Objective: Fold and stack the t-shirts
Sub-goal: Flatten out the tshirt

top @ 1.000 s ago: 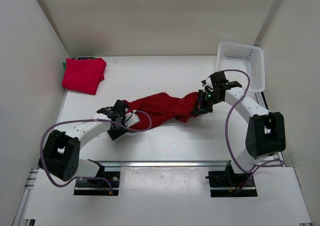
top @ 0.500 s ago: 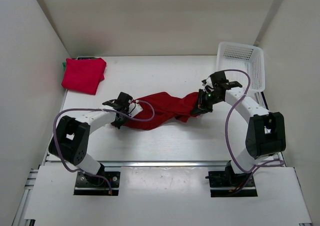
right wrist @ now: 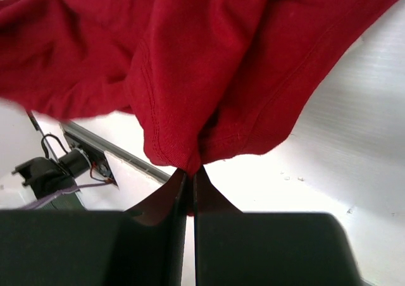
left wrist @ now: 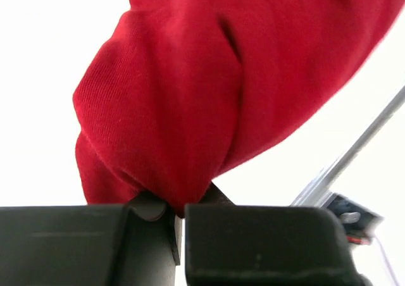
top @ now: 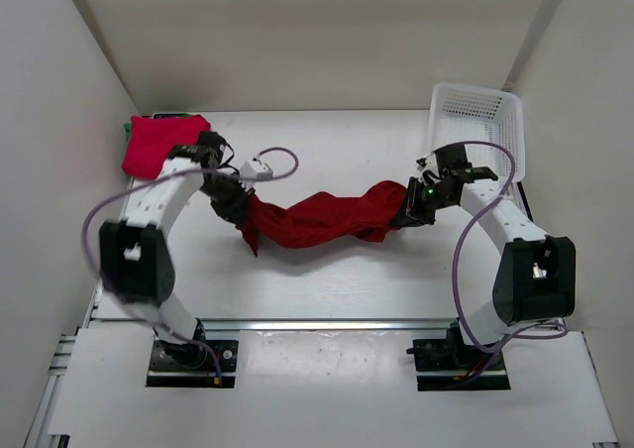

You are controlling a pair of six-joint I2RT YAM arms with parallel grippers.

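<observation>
One pinched red t-shirt (top: 317, 220), basket (top: 475, 121) overhead only

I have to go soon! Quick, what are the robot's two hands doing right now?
Left hand: closed, pinching one end of the red t-shirt.
Right hand: closed, pinching the other end of it.

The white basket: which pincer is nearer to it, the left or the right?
Right. The right pincer is just off the white basket's near left corner; the left pincer is far across the table, near the folded red t-shirt.
</observation>
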